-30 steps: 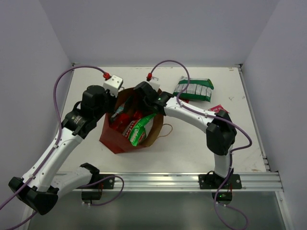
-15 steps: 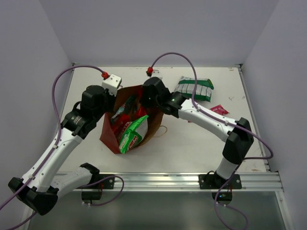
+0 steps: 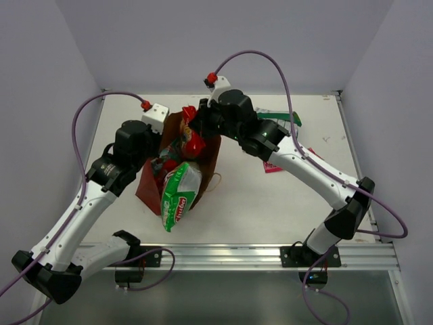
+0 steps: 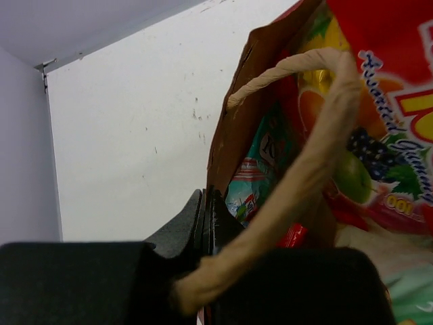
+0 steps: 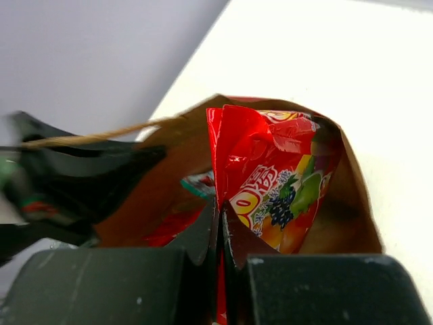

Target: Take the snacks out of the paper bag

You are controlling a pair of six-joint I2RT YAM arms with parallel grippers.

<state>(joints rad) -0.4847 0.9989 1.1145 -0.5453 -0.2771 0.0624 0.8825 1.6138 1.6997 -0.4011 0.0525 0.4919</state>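
The reddish-brown paper bag (image 3: 145, 189) lies tilted at centre left, its mouth up. My left gripper (image 3: 162, 135) is shut on the bag's rim (image 4: 223, 145), with the twine handle (image 4: 304, 169) draped over the gripper. My right gripper (image 3: 199, 124) is shut on a red candy bag (image 3: 191, 137) and holds it above the bag's mouth; the fruit print shows in the right wrist view (image 5: 274, 176). A green chip bag (image 3: 177, 196) sticks out of the bag toward the near edge. A teal packet (image 4: 260, 169) sits inside.
The green-white striped multipack (image 3: 287, 117) lies at the back right, mostly hidden behind my right arm. Small red wrappers (image 3: 308, 154) lie on the table to the right. A second twine handle (image 3: 215, 181) rests beside the bag.
My right gripper has risen and moved back with the red candy bag, lifting it out of the bag's mouth. The green chip bag has slid further out toward the near edge.
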